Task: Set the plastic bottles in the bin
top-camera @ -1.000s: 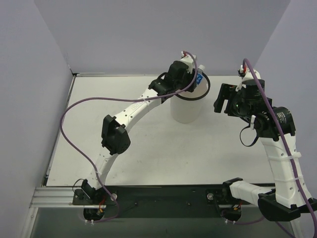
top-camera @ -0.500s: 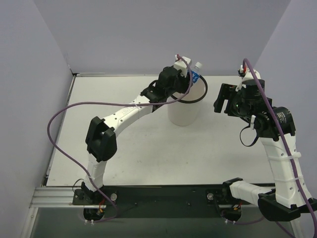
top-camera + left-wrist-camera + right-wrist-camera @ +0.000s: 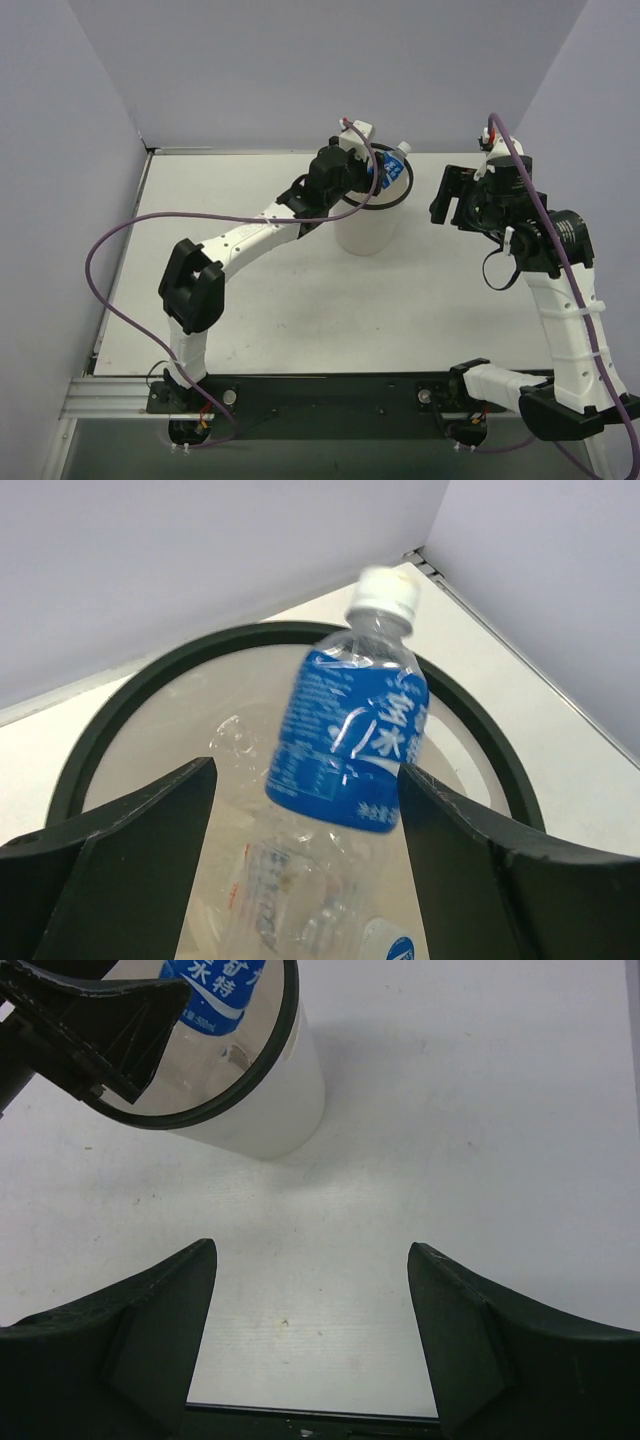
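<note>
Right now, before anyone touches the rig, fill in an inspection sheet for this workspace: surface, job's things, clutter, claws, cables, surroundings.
Surface: white table; the bin stands on it toward the back.
Job's things: bin upright; blue-label bottle tilted, cap up, over the bin's mouth; at least one other clear bottle lies inside.
Clutter: nothing seen.
Claws: left claw open over the bin, with the blue-label bottle between its fingers; right claw open and empty over the table.
Cables: purple cable loops wide off the left arm; second cable runs along the right arm.
Surroundings: plain pale walls on three sides.
</note>
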### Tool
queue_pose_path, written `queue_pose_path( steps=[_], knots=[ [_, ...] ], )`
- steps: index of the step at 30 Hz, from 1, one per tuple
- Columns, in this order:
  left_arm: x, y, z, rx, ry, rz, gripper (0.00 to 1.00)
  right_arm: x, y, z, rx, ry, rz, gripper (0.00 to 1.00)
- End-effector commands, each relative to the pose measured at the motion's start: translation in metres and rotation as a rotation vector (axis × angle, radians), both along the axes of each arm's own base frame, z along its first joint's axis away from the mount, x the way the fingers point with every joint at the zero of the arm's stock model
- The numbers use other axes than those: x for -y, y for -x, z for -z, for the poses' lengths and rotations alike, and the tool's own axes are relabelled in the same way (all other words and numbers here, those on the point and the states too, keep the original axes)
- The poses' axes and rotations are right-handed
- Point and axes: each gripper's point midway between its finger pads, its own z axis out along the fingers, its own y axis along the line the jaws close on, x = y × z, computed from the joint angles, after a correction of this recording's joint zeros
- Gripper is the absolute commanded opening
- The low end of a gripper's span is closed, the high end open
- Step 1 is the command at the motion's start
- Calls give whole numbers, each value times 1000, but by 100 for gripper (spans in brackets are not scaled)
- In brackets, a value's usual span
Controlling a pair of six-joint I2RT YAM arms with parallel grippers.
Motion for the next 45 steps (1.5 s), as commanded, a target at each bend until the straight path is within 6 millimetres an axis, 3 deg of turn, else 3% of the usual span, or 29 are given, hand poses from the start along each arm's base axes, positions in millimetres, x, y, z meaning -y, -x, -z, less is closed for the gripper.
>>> queue_pose_path(
  steps=[1, 3, 8, 11, 12, 13, 19, 20, 21, 23, 27, 36, 45],
  knots=[
    [-21, 4, -90, 85, 89, -48, 84, -6, -12, -8, 5, -23, 0, 72],
    [-22, 6, -85, 55, 56, -52, 84, -11, -19, -10, -2, -35, -7, 72],
    [-35, 12, -100, 25, 44, -77, 84, -29, -46, -16, -24, -100, -21, 72],
    [-47, 15, -103, -12, 48, -109, 82, -41, -70, -23, -37, -164, -16, 64],
    [-53, 16, -98, -45, 37, -129, 82, -41, -83, -16, -62, -179, 1, 61],
    [-58, 16, -96, -59, 33, -141, 81, -44, -89, -26, -45, -214, -4, 59],
    [-97, 10, -78, -189, 50, -214, 78, -35, -138, -3, -144, -365, 65, 58],
    [-101, 10, -79, -202, 70, -218, 78, -37, -143, -10, -133, -382, 49, 57],
    [-108, 6, -73, -212, 73, -227, 78, -37, -153, 0, -156, -385, 50, 57],
    [-112, 7, -72, -227, 93, -219, 77, -34, -164, -1, -155, -411, 48, 57],
    [-126, 2, -58, -264, 99, -237, 77, -28, -187, 18, -199, -445, 75, 57],
    [-120, 3, -30, -316, 75, -198, 75, -35, -209, 50, -273, -492, 41, 57],
    [-117, 5, -15, -330, 38, -169, 73, -57, -213, 51, -260, -488, -89, 53]
  ],
)
